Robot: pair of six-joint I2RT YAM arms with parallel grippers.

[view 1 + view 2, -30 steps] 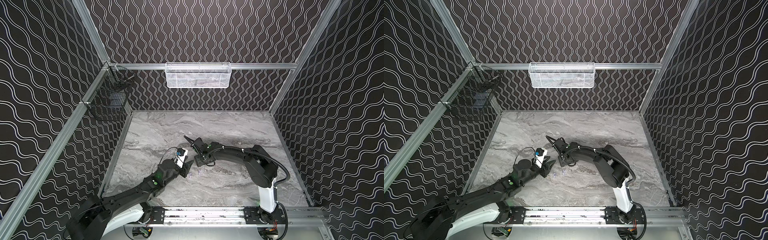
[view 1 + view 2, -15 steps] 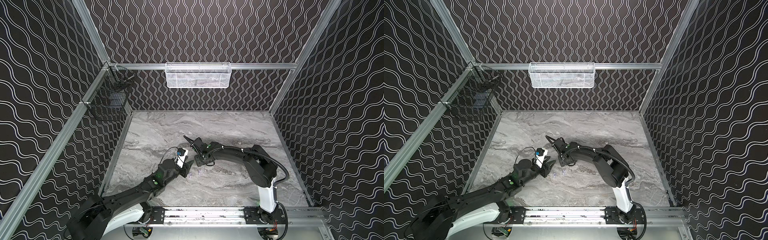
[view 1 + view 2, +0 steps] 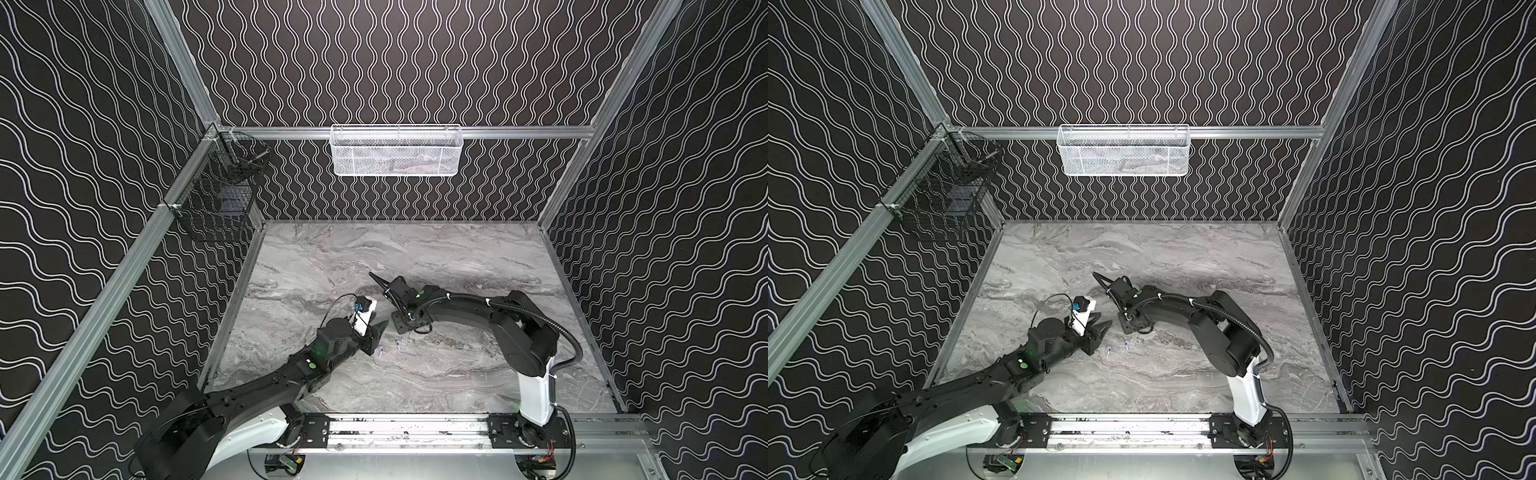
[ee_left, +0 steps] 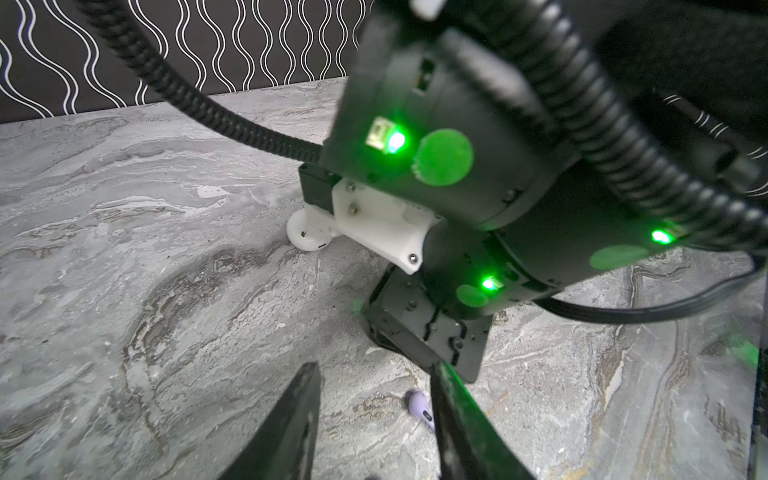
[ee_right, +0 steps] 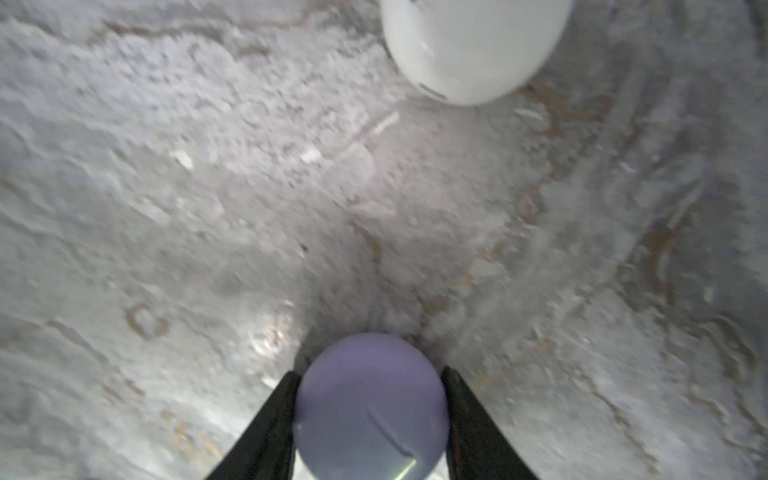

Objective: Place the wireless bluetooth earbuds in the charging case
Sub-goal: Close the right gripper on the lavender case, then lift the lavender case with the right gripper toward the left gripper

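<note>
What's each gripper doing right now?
Left gripper: open, nothing between the jaws.
Right gripper: closed on the lavender charging case.

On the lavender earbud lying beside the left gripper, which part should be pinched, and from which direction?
The lavender earbud lies flat on the table, its stem partly hidden behind a finger of the open left gripper. I would pinch the round head, coming straight down from above, jaws across its width; a sideways approach would likely just slide something this small along.
</note>
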